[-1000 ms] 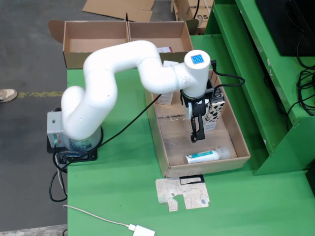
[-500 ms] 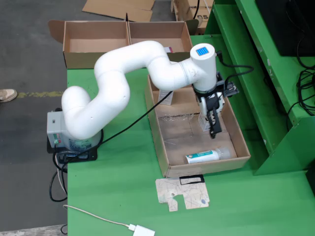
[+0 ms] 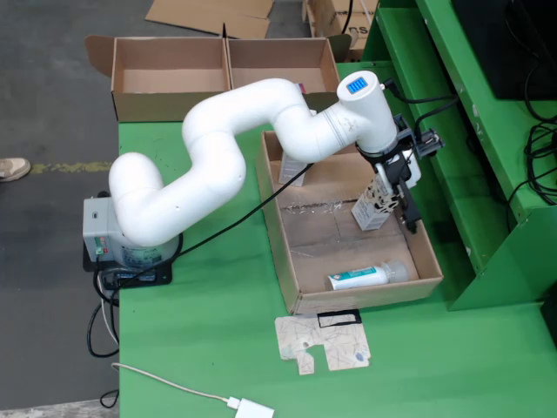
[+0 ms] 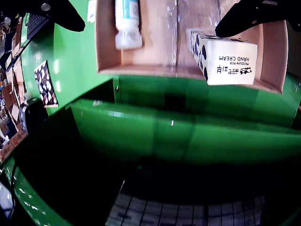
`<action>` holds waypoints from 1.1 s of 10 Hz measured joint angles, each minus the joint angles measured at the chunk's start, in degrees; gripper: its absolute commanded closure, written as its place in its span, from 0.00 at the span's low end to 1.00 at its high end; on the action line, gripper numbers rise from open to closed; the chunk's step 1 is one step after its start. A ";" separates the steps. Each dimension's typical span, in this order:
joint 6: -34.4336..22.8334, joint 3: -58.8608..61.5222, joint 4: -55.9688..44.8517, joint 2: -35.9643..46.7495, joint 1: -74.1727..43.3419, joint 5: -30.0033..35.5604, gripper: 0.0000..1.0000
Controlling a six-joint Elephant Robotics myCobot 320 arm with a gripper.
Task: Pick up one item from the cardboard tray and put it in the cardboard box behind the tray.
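Looking at the fixed view, the white arm (image 3: 218, 148) reaches across the green counter (image 3: 209, 313) and over the far right side of the cardboard tray (image 3: 283, 252), with its black gripper (image 3: 406, 209) hanging by the tray's right wall. Right beside the gripper there's a spotted hand cream box (image 3: 374, 207), standing tilted against that wall. From this angle the fingers (image 3: 409, 216) look close to the box, maybe touching it, but I honestly can't tell if they've got hold of it.

The gripper's own view helps a bit: the two dark fingers (image 4: 244, 16) sit spread wide at the top corners of the frame, and the hand cream box (image 4: 228, 63) lies between them but nearer the right one, not pinched. So the fingers are wide apart and not clamping anything as far as I can see.

A white tube with teal print (image 3: 365, 277) lies flat near the front end of the tray. Another small carton (image 3: 294, 171) stands at the tray's back left corner. The cardboard box (image 3: 222, 74) sits behind the tray, at the back edge of the counter. A flattened bit of printed packaging (image 3: 324, 344) lies on the counter in front of the tray.
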 measured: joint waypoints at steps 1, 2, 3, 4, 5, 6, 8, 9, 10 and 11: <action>0.00 2.37 2.37 -2.03 0.35 -0.61 0.00; -0.26 5.36 5.09 -3.17 0.88 -2.81 0.00; -0.26 8.17 6.06 -3.17 0.79 -2.90 0.00; -0.88 10.19 8.08 -3.26 0.88 -3.86 0.00; -0.70 13.79 8.17 -3.26 0.70 -3.60 0.00; -0.62 15.90 7.47 -3.26 0.53 -2.99 0.00; -0.09 20.12 6.24 -2.99 0.18 -1.05 0.00; -0.09 20.21 5.53 -2.99 0.09 -0.79 0.00; -0.09 20.21 5.45 -2.99 0.09 -0.79 0.00; -0.09 20.21 6.59 -2.99 0.00 -1.58 0.00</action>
